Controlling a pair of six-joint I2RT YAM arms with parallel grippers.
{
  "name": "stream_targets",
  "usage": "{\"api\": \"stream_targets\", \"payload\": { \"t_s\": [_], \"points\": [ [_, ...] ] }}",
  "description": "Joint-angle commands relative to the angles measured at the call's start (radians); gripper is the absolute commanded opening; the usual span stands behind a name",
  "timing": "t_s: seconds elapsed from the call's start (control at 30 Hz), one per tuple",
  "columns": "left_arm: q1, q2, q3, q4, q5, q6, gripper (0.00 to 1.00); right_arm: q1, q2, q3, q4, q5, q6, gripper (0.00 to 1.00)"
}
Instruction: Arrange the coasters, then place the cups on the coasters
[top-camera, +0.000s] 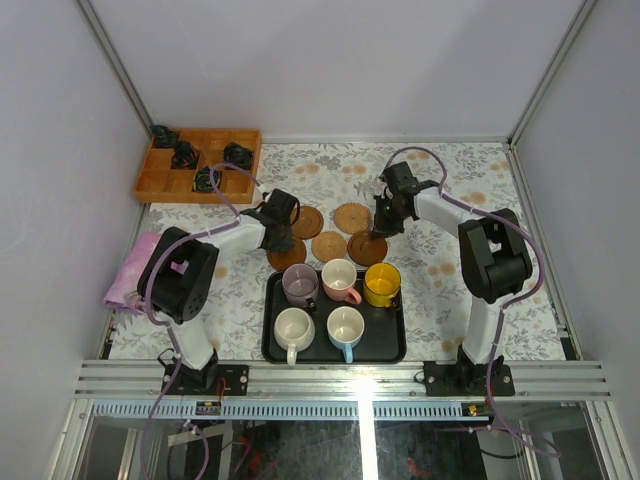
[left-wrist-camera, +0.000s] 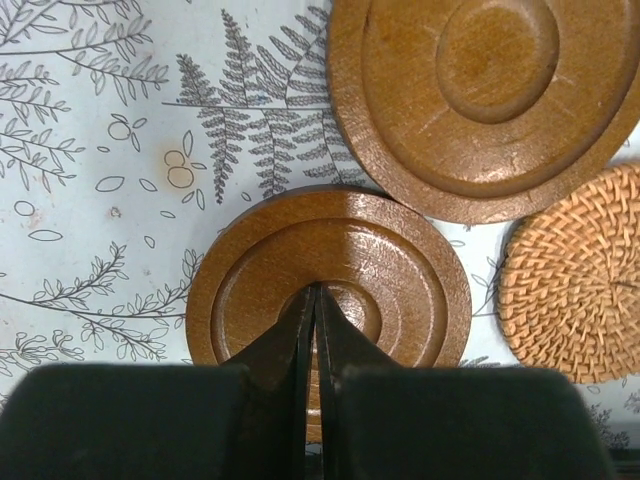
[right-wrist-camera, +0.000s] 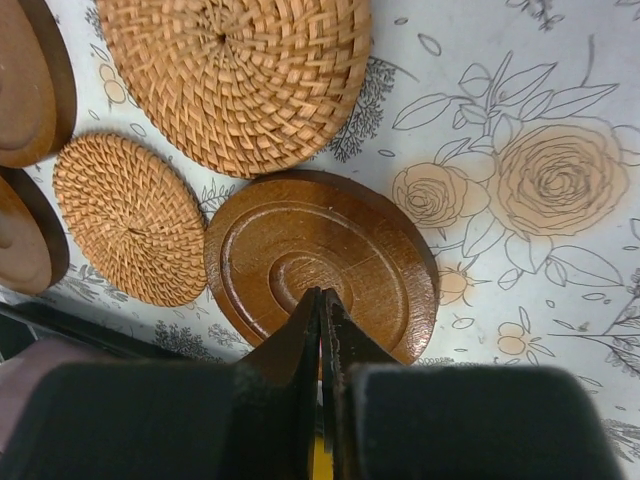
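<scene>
A: Quickly, claws?
B: Left claw (left-wrist-camera: 316, 292) closed, holding nothing, tips at the centre of a ringed wooden coaster (left-wrist-camera: 250, 290). Right claw (right-wrist-camera: 320, 295) closed too, tips at the centre of a second wooden coaster (right-wrist-camera: 290, 240); woven coaster (right-wrist-camera: 235, 70) at its 11 o'clock.
A: Cups?
B: Five cups (top-camera: 340, 280), all in the black tray (top-camera: 385, 335), 6 o'clock of the coasters.
</scene>
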Motion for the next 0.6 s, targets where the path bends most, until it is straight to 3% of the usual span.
{"api": "stream_targets", "payload": {
  "t_s": [0.0,0.3,0.57],
  "points": [
    [0.0,0.064,0.021,-0.024,-0.095,-0.044,0.0,0.013,0.011,0.034,-0.032,-0.06,-0.019,0.0],
    [0.036,0.131,0.091,-0.114,-0.229,-0.063,0.0,0.026,0.06,0.051,-0.061,-0.076,-0.015,0.0],
    [0.108,0.172,0.122,-0.129,-0.225,-0.088,0.0,0.026,0.133,0.119,-0.19,0.118,-0.006,0.0]
  ]
}}
